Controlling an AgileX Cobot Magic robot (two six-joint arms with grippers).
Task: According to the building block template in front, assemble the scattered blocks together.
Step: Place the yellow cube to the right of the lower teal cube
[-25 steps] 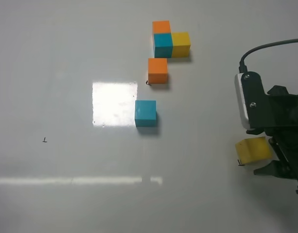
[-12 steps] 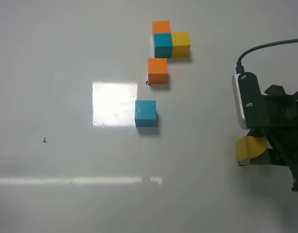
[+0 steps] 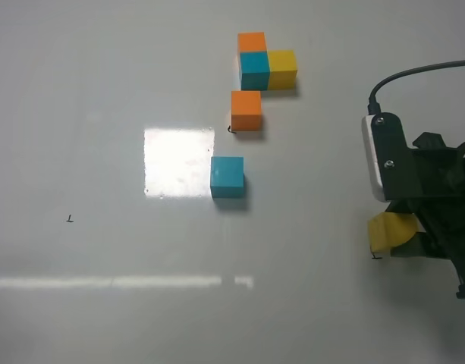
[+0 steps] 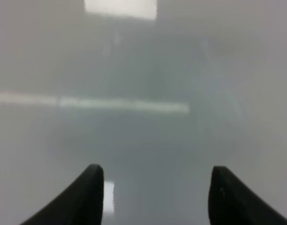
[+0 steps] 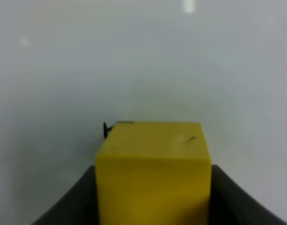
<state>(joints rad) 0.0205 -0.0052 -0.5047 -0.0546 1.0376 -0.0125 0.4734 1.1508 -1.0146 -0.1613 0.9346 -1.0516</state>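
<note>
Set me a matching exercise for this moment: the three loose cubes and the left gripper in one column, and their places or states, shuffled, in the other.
Column one
1. loose yellow cube
2. loose teal cube
3. loose orange cube
4. left gripper

Column two
A. nearest the template
B. at the edge of the glare patch
C. held in the right gripper
D. open, holding nothing

Pairs: 1-C, 2-B, 3-A, 4-D
</note>
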